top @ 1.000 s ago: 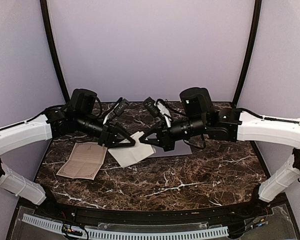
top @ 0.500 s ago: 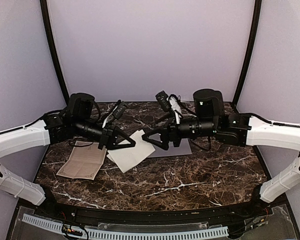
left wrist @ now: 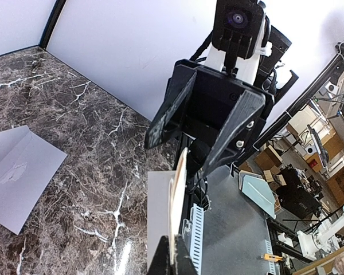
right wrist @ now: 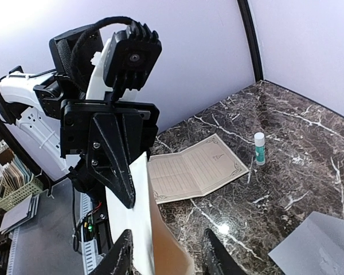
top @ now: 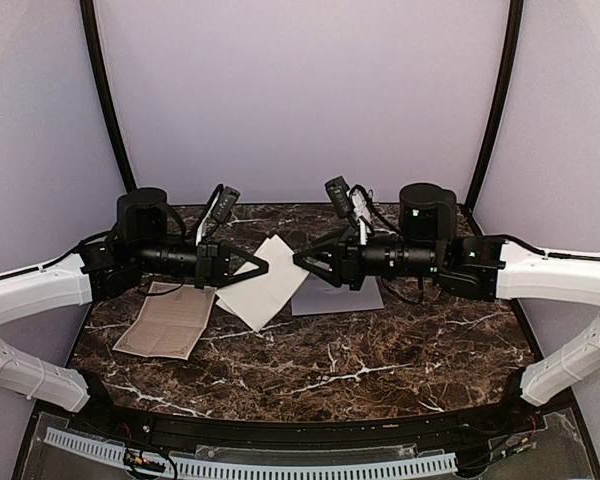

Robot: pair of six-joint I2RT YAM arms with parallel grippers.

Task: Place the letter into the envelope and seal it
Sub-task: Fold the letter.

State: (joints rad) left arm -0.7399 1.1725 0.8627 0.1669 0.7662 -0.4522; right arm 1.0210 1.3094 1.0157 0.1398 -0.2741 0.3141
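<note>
My left gripper (top: pixel 260 268) is shut on the edge of the folded letter (top: pixel 263 283), white outside and tan inside, and holds it above the table. In the left wrist view the letter (left wrist: pixel 178 197) shows edge-on, rising from between the left gripper (left wrist: pixel 173 259). My right gripper (top: pixel 302 260) faces it from the right, open. Its fingers (right wrist: pixel 121 256) stand apart on either side of the letter's free end (right wrist: pixel 160 246), without clamping it. The pale grey envelope (top: pixel 335 297) lies flat on the table under the right gripper, and shows too as the envelope (right wrist: pixel 316 246) in the right wrist view.
A tan sheet with an ornate border (top: pixel 168 320) lies open on the marble table (top: pixel 380 360) at the left. A glue stick (right wrist: pixel 259 148) stands just beyond the tan sheet (right wrist: pixel 195 169). Lavender walls close the back and sides.
The right gripper has let go of the letter and drawn back to the right. The left gripper has shut on it. Both arms have risen and now lie nearly level.
</note>
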